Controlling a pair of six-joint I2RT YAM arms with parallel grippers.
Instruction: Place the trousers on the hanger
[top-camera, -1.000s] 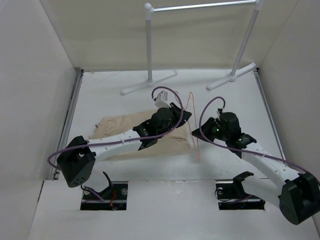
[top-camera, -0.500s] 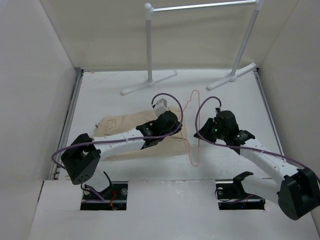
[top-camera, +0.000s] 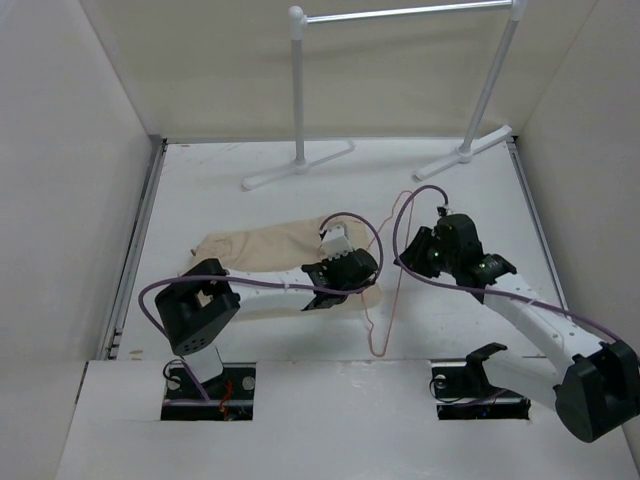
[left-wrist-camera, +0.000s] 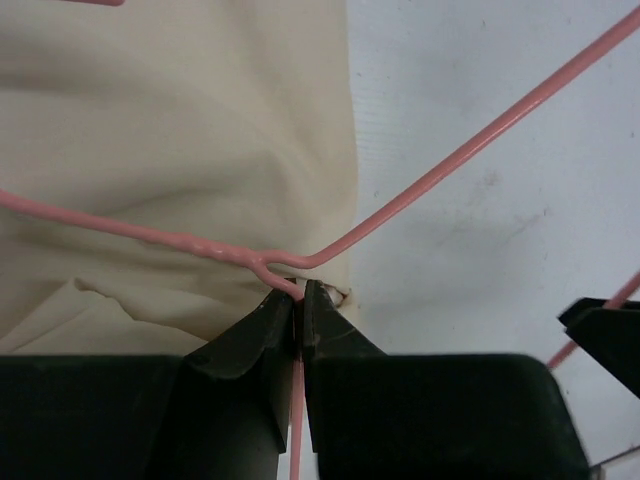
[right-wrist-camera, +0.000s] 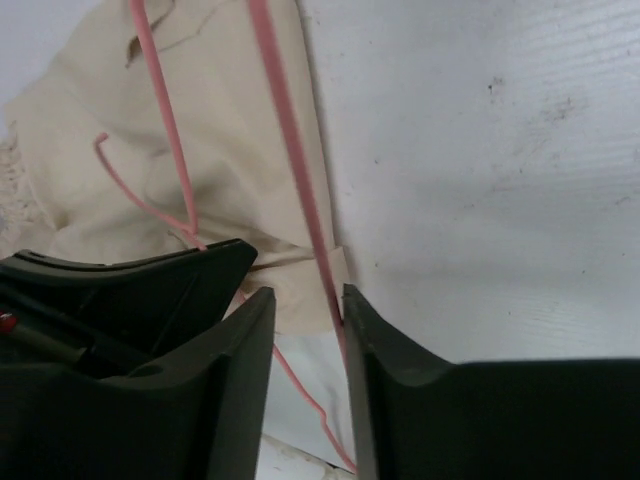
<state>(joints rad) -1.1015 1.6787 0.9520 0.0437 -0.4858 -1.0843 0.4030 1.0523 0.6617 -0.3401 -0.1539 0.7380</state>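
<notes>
Over creased beige trousers (left-wrist-camera: 180, 150), left gripper (left-wrist-camera: 298, 300) pinches thin pink wire hanger (left-wrist-camera: 450, 163).

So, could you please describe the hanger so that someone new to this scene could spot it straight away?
Start at the white rack at the back of the table, then come forward to the beige trousers lying mid-table. The hanger sits at their right-hand end, pinched by the left gripper. It is the only thin pink wire triangle there.
</notes>
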